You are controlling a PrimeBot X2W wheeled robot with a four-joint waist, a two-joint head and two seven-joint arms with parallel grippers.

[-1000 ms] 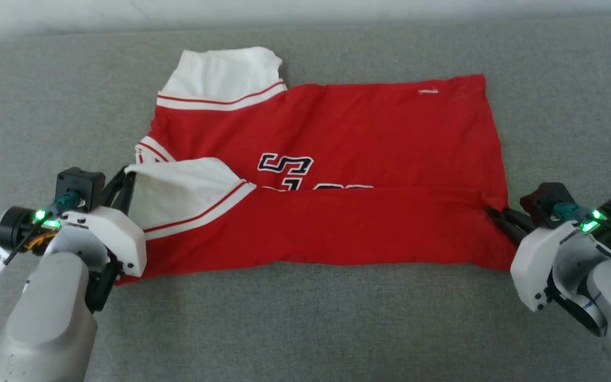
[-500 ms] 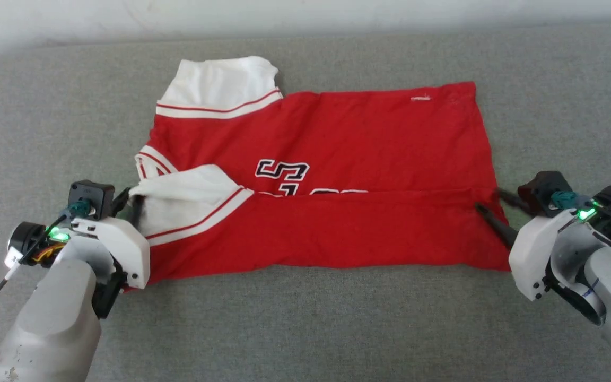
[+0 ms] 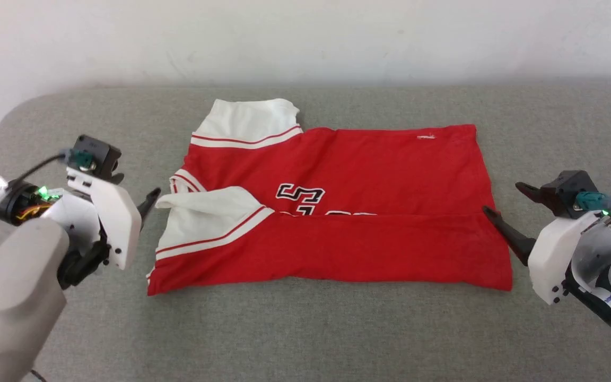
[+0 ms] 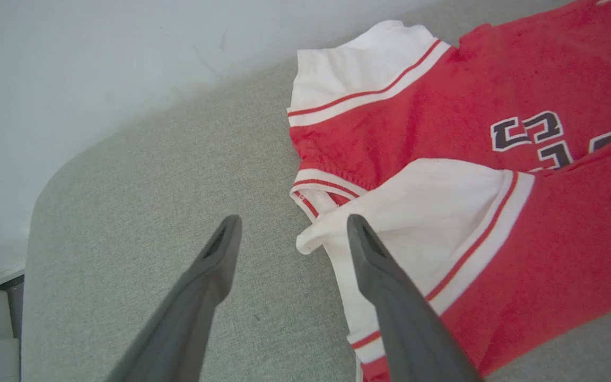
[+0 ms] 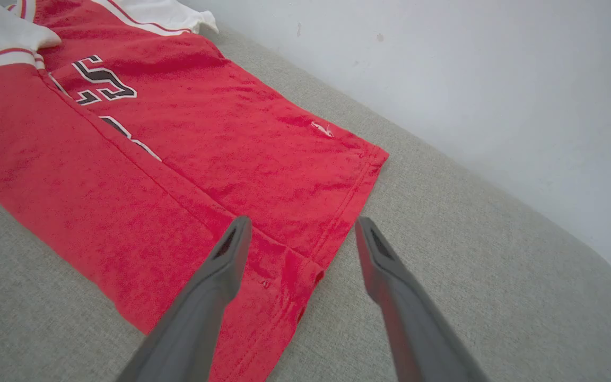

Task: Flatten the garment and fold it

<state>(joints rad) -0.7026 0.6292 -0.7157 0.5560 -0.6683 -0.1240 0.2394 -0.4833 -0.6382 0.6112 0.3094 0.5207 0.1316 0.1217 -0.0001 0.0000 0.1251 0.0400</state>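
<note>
The head camera looks forward and down from the near side, over the shirt [image 3: 348, 212] to the far wall [image 3: 305, 37]. Each wrist camera sits low and close (left at the sleeves [image 4: 417, 223], right at the hem [image 5: 350, 204]); all share the shirt.

Grey cloth-covered surface [image 3: 305, 334], rounded at its far-left corner. A red shirt [image 3: 369, 249] lies on it, near edge folded over, white sleeves at left.

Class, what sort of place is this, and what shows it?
Probably an indoor robot test room: a grey fabric-covered surface against a bare white wall, with one garment laid between the left gripper and the right gripper.
</note>
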